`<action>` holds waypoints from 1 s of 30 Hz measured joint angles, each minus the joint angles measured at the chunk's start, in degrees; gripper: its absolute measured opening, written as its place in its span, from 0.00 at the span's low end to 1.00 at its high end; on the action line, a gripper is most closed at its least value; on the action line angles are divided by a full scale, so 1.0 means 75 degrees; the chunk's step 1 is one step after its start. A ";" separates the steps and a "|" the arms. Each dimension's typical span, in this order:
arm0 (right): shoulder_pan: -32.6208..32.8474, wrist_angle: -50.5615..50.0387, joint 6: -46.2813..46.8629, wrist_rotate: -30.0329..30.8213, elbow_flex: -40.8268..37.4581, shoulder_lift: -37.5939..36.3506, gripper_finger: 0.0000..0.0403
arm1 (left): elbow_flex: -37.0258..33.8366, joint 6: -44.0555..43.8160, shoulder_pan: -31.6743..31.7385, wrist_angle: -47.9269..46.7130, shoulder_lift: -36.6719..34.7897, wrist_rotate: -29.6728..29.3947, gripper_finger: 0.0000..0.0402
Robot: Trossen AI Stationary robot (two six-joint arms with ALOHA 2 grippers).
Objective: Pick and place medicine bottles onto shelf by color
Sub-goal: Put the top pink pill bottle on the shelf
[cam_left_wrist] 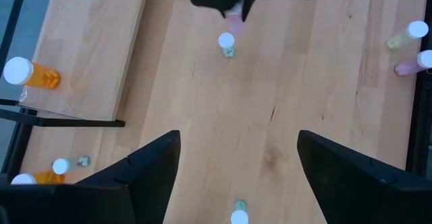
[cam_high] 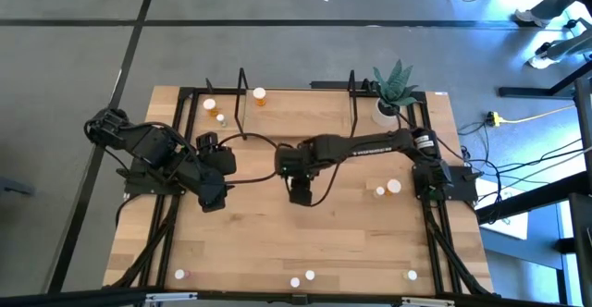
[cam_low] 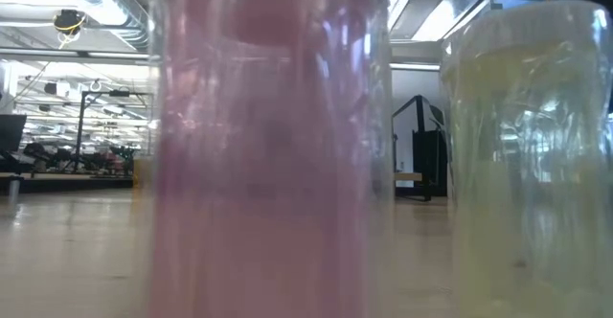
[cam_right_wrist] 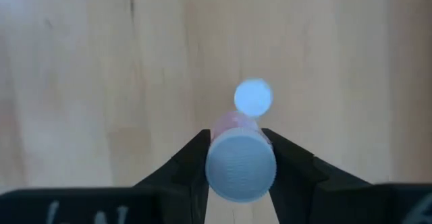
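Note:
My right gripper (cam_high: 301, 194) (cam_right_wrist: 236, 136) hangs over the middle of the table, shut on a pink medicine bottle (cam_right_wrist: 239, 164) with a white cap. A second capped bottle (cam_right_wrist: 253, 97) (cam_left_wrist: 227, 43) stands on the table just beyond it. My left gripper (cam_high: 211, 196) (cam_left_wrist: 239, 177) waits open to the left, touching nothing. The shelf (cam_high: 296, 113), a wooden board between black loops, runs along the far edge. One orange bottle (cam_high: 259, 94) (cam_left_wrist: 34, 75) stands on it. My right gripper pinches the pink bottle between its two fingers at the top end, by the sides of the cap (cam_right_wrist: 214, 166). The fingers come from above, pointing down. The bottle stays upright, with its pink body (cam_left_wrist: 234, 18) hanging below the fingers, clear of the table.
More bottles stand at the shelf's left end (cam_high: 215, 111), at the right (cam_high: 387, 189) and along the near edge (cam_high: 303, 279), where a pink one (cam_low: 268, 165) and a whitish one (cam_low: 527, 165) fill the low view. A potted plant (cam_high: 390, 99) is at the far right.

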 joint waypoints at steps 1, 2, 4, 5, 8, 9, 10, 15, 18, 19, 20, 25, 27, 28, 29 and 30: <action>-0.0045 -0.0045 -0.0001 0.0003 0.0200 -0.0006 0.31 | 0.0000 0.0001 0.0003 0.0000 0.0000 0.0000 0.72; -0.0101 -0.0138 -0.0001 0.0005 0.0409 -0.0006 0.31 | 0.0000 -0.0002 0.0006 0.0000 0.0000 0.0000 0.72; -0.0222 -0.0428 -0.0001 0.0010 0.0820 -0.0006 0.31 | 0.0000 -0.0015 0.0006 0.0001 0.0000 0.0000 0.72; -0.0299 -0.0528 -0.0001 0.0010 0.1032 -0.0006 0.31 | 0.0000 -0.0017 0.0006 0.0003 0.0000 -0.0001 0.72; -0.0567 -0.0857 -0.0027 0.0010 0.1591 -0.0006 0.31 | 0.0000 -0.0027 0.0027 0.0016 0.0000 -0.0003 0.72; -0.0667 -0.0953 -0.0111 0.0016 0.1745 -0.0006 0.31 | 0.0001 -0.0029 0.0066 0.0048 0.0000 -0.0003 0.72; -0.0761 -0.0969 -0.0212 0.0019 0.1876 -0.0006 0.31 | 0.0000 -0.0033 0.0112 0.0094 0.0000 -0.0010 0.72; -0.1240 -0.0968 -0.0676 0.0267 0.2388 -0.0006 0.31 | 0.0000 -0.0037 0.0579 0.0172 0.0000 -0.0052 0.72; -0.1560 -0.0936 -0.1036 0.0378 0.2518 -0.0006 0.31 | 0.0000 -0.0035 0.0962 0.0170 0.0000 -0.0082 0.72; -0.1678 -0.0884 -0.1166 0.0416 0.2524 -0.0006 0.31 | 0.0000 -0.0037 0.1098 0.0171 0.0000 -0.0120 0.72; -0.1807 -0.0839 -0.1282 0.0441 0.2524 -0.0006 0.31 | 0.0000 -0.0034 0.1223 0.0172 0.0000 -0.0188 0.72; -0.2510 -0.0804 -0.1673 0.0466 0.2468 -0.0003 0.31 | 0.0000 0.0015 0.1885 0.0169 0.0000 -0.0294 0.72; -0.2864 -0.0943 -0.1717 0.0461 0.2448 0.0006 0.31 | 0.0000 0.0022 0.2100 0.0169 0.0000 -0.0298 0.72; -0.3066 -0.1022 -0.1715 0.0466 0.2446 0.0009 0.31 | 0.0000 0.0052 0.2197 0.0169 0.0000 -0.0300 0.72; -0.3258 -0.1068 -0.1718 0.0471 0.2446 0.0009 0.31 | 0.0000 0.0118 0.2291 0.0169 0.0000 -0.0299 0.72; -0.3437 -0.1104 -0.1734 0.0475 0.2446 0.0009 0.31 | 0.0002 0.0203 0.2385 0.0172 0.0000 -0.0297 0.72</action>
